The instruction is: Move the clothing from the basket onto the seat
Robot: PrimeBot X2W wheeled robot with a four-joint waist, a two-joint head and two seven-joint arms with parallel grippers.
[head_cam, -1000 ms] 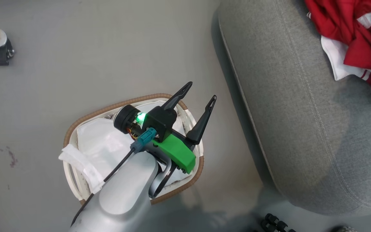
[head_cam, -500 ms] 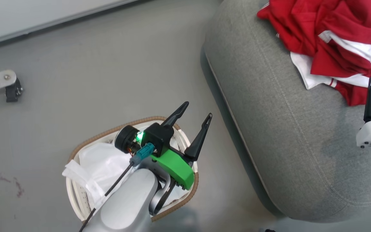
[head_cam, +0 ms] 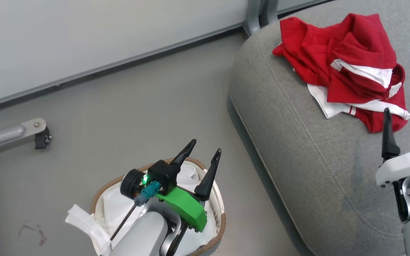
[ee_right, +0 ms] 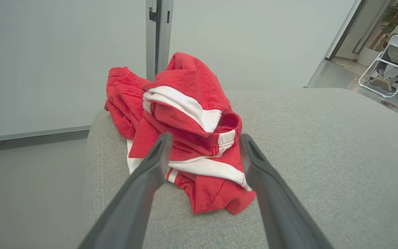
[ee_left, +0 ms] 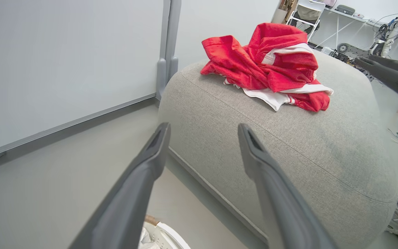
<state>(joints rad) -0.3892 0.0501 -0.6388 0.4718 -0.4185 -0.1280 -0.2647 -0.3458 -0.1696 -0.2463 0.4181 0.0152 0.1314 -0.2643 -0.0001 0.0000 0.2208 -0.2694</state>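
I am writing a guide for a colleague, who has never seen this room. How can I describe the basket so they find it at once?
Find the large grey seat. On the floor beside its long edge, under the left gripper, stands the basket. Nothing else is oval and white with a brown woven rim and a white cloth liner.

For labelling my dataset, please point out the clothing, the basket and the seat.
the clothing (head_cam: 351,89): head view, red fabric near the heap's middle.
the basket (head_cam: 223,224): head view, brown woven rim, its right side.
the seat (head_cam: 297,160): head view, bare grey cushion beside the seam.
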